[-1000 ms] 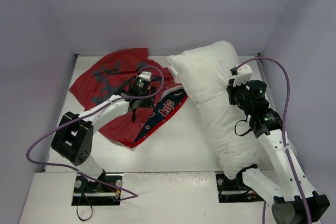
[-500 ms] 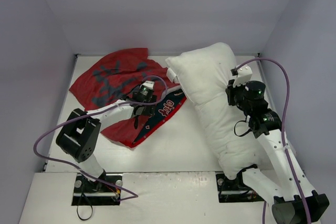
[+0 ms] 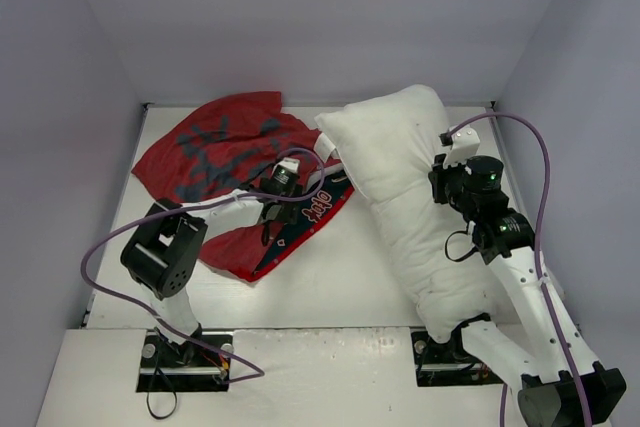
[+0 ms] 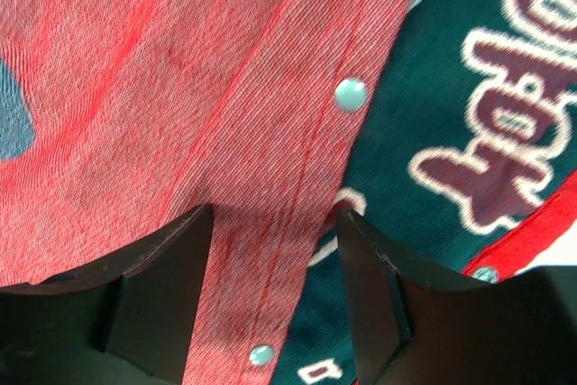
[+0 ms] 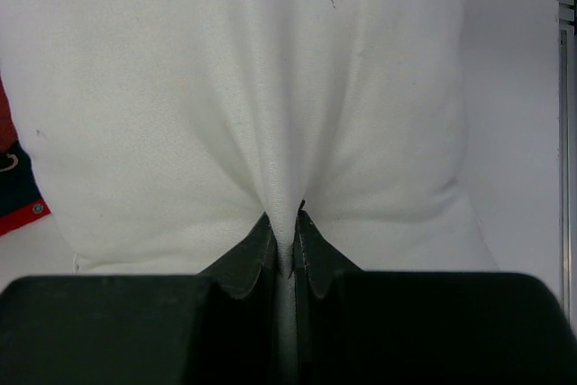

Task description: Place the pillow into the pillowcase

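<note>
The white pillow (image 3: 405, 187) lies slanted on the right of the table. My right gripper (image 3: 443, 179) is shut on a pinch of its cloth; in the right wrist view the pillow (image 5: 225, 87) bunches into the closed gripper (image 5: 287, 227). The red pillowcase (image 3: 215, 152) lies crumpled at the left, its dark printed lining (image 3: 315, 209) turned out at the opening. My left gripper (image 3: 272, 219) is open just above that opening edge. In the left wrist view the gripper (image 4: 275, 254) straddles the red hem (image 4: 270, 187) with its snap buttons (image 4: 351, 94), beside the lining (image 4: 469, 114).
Grey walls close in the table on three sides. A metal rail (image 5: 566, 132) runs along the right edge. Purple cables loop from both arms, the left one (image 3: 95, 267) over the near left of the table. The pillow's near end rests against the right arm's base (image 3: 455, 332).
My left gripper has moved right and nearer along the pillowcase. The pillow has shifted slightly with my right gripper.
</note>
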